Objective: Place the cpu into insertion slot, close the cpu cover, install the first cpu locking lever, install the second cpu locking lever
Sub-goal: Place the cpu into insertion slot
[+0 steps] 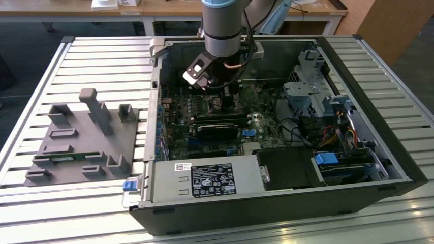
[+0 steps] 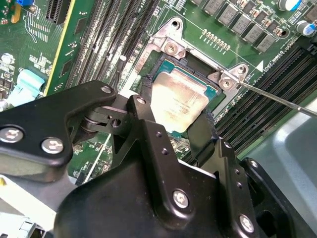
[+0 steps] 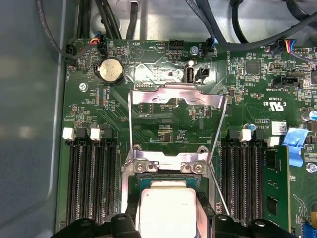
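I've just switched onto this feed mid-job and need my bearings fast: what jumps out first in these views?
In the second wrist view, the small flat square chip with a silver-grey metal face sits at the square black socket with a silver rim, and the black pincer is right over it. In the first wrist view, the thin square silver metal frame cover is swung open, away from the socket.
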`<action>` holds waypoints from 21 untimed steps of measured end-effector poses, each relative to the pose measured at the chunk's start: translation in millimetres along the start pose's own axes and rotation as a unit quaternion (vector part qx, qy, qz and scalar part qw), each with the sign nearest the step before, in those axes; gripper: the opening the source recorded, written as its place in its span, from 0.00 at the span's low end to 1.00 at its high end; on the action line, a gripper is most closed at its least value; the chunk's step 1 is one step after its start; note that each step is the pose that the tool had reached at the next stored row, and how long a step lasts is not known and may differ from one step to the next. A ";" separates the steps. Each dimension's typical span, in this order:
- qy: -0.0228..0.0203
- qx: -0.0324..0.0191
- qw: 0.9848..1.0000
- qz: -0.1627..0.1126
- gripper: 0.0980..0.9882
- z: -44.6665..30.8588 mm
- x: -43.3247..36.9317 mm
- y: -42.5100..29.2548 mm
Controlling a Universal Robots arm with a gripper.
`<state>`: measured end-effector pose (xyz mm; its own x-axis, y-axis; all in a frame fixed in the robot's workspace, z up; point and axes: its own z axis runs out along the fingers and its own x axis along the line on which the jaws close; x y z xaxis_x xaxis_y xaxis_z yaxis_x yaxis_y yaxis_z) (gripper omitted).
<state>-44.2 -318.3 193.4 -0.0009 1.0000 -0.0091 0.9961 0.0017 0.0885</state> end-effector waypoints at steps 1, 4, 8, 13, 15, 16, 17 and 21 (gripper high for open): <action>0.000 0.000 1.000 0.000 0.49 0.0 0.0 0.0; 0.000 0.000 1.000 0.000 0.50 0.1 0.0 0.0; 0.000 0.000 1.000 0.000 0.57 0.1 0.0 0.0; 0.000 0.000 1.000 0.000 0.57 0.0 -0.1 0.0; 0.000 0.000 1.000 0.000 0.57 0.0 -0.1 0.0; 0.000 0.000 1.000 0.000 0.57 0.0 0.0 0.0; 0.000 0.000 1.000 0.000 0.57 0.0 0.1 0.2; 0.000 0.000 1.000 0.000 0.57 0.2 0.8 1.1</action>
<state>-43.1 -317.5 193.2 -0.0009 1.0000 -0.0089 0.9961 0.0017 0.0887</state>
